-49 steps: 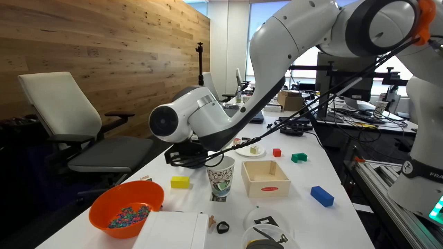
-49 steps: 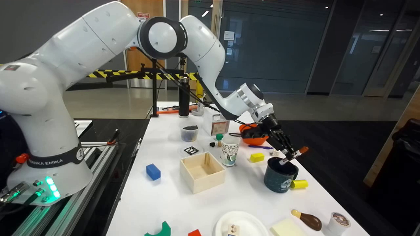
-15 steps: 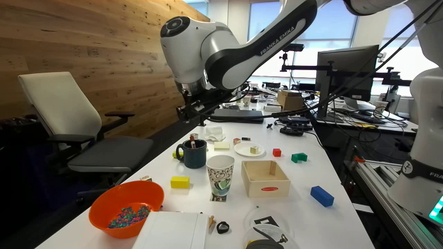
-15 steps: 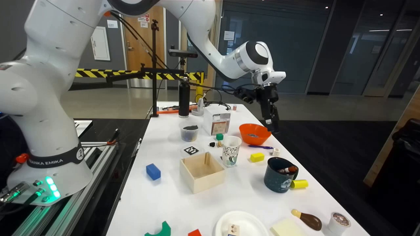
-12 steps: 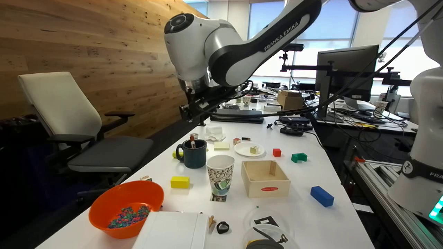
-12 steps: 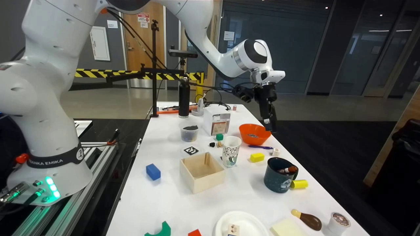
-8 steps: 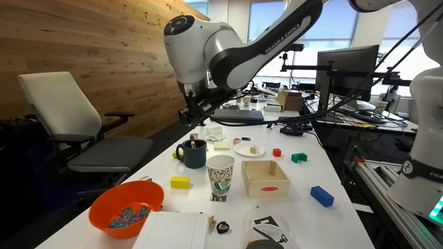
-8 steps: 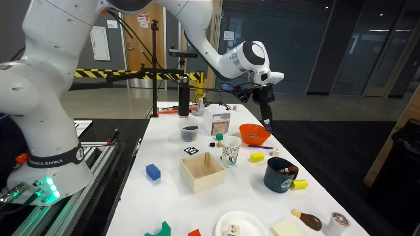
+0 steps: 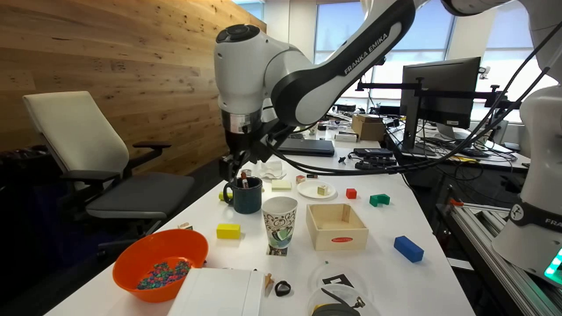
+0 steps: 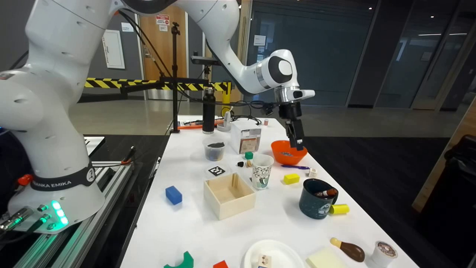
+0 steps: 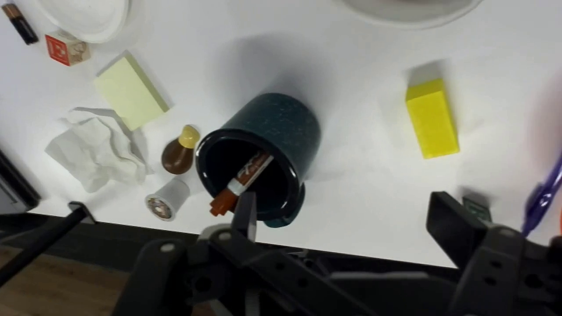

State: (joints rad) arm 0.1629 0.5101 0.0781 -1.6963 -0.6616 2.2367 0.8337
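Well left of the end effector (image 11: pixel 344 217) in the wrist view, a crumpled tissue (image 11: pixel 94 151) is seen, then a pale pad (image 11: pixel 131 93) and a small lidded cup (image 11: pixel 169 197). Nearer, the marker (image 11: pixel 251 172) is already set inside the mug (image 11: pixel 285 123) — ringed by its wall, no hold left on it. The end effector is spread wide, empty. Rightward, a yellow block (image 11: pixel 432 122) is seen — then a purple pen (image 11: pixel 542 199).

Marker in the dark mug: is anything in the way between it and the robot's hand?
Nothing visible stands between the open hand and the upper end of the marker; the mug surrounds only its lower part.
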